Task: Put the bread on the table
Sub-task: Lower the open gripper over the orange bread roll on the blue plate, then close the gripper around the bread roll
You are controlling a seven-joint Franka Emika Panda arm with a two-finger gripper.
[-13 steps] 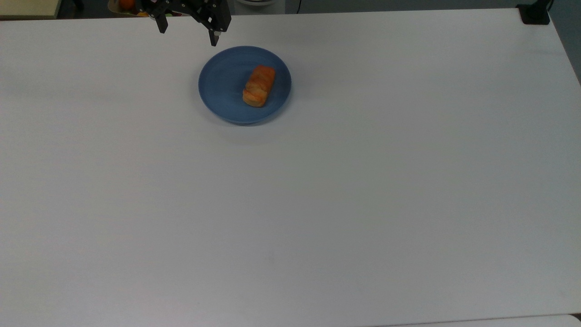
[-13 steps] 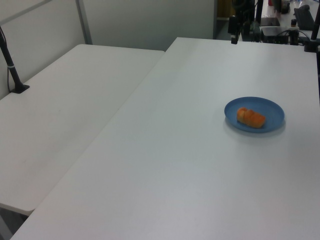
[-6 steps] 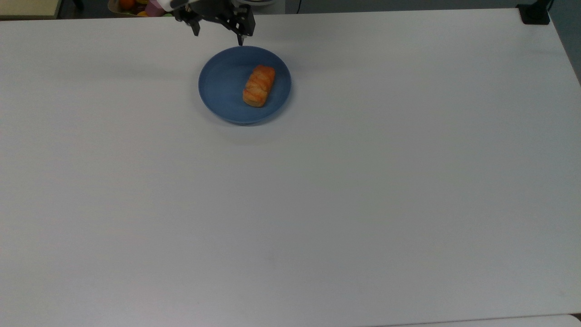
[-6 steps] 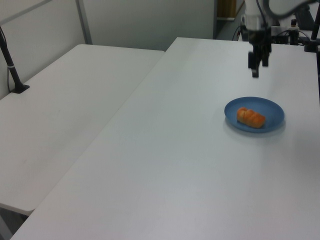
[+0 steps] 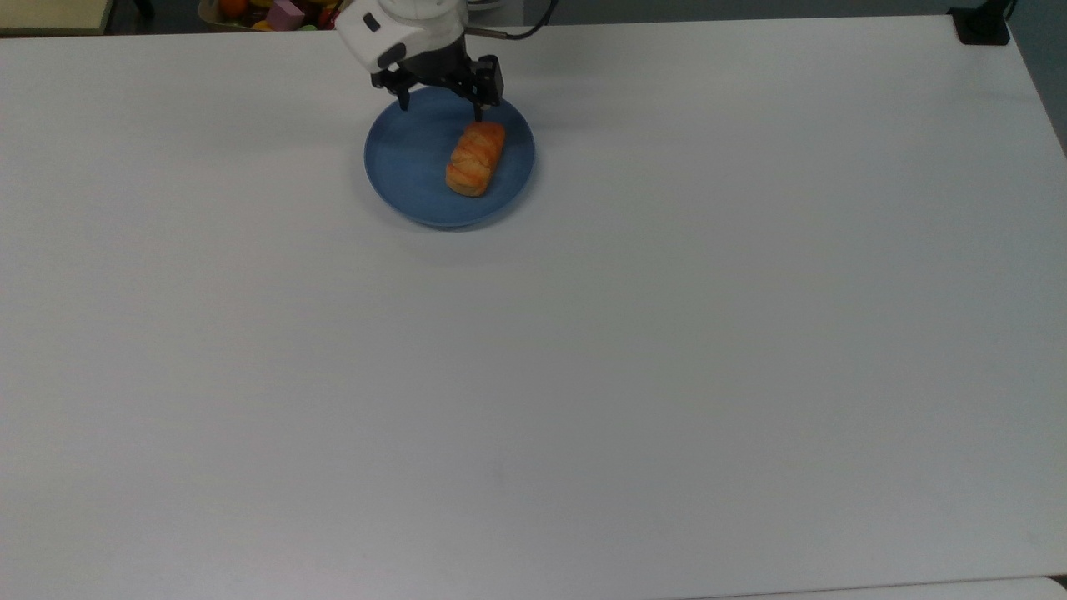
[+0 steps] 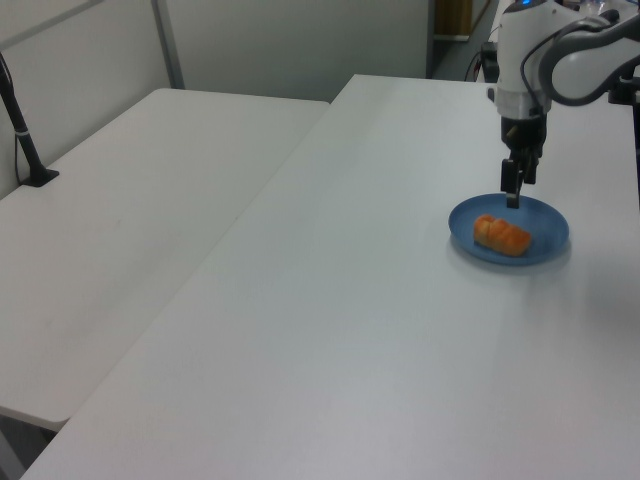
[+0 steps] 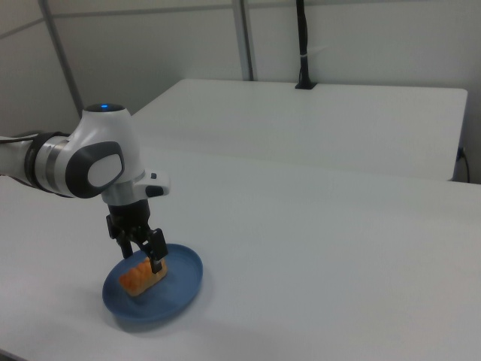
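- Tool was wide open, holding nothing, having dropped in over the plate's far rim within the last second.
- Bread lay unmoved on the plate; grasp looked imminent.
- Bench still bare.

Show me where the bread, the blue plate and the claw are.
bread (image 5: 475, 158), top view, middle of its crust
blue plate (image 5: 404, 162), top view, bare floor
claw (image 5: 442, 104), top view, midway between fingertips
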